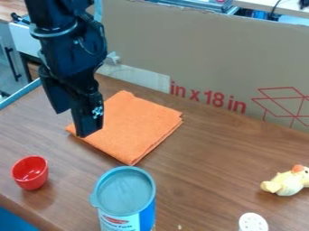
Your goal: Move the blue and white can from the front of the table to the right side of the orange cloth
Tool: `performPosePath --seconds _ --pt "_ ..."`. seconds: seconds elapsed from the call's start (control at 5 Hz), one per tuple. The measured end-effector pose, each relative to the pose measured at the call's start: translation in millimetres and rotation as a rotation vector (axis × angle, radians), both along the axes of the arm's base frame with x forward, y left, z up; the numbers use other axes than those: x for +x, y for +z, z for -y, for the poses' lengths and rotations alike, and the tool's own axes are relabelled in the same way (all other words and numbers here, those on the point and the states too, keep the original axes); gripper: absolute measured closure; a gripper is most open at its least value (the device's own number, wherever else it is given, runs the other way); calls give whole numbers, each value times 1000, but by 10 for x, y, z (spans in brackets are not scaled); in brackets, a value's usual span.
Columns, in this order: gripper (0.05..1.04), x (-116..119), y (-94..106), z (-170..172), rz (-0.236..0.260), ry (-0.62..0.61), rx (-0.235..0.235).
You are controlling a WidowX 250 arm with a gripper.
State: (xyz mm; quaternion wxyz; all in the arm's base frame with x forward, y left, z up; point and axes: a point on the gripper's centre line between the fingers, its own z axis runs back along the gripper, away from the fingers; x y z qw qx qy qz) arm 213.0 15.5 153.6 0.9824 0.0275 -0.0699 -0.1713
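The black gripper point(86, 115) hangs at the upper left, over the left part of a folded orange cloth point(140, 124) that lies flat on the table. Below and left of it, a small red cup point(30, 173) stands upright. A blue canister point(147, 217) with a translucent grey-blue lid point(125, 191) stands at the front, just below the cloth's lower corner. At the right lies a pale yellow plush toy point(286, 182) with an orange patch. The white perforated top point(253, 222) of another object shows at the bottom edge.
The wooden table point(205, 167) carries these objects. Behind it stands a tall cardboard panel point(205, 58) with red print, running across to the right edge. A blue object point(13, 221) shows at the lower left corner, past the table edge.
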Motion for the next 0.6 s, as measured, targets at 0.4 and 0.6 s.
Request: performPosePath --seconds 0.4,0.6 --pt "75 -160 -16 53 13 27 -31" --pt "75 -310 -10 100 67 14 -50"
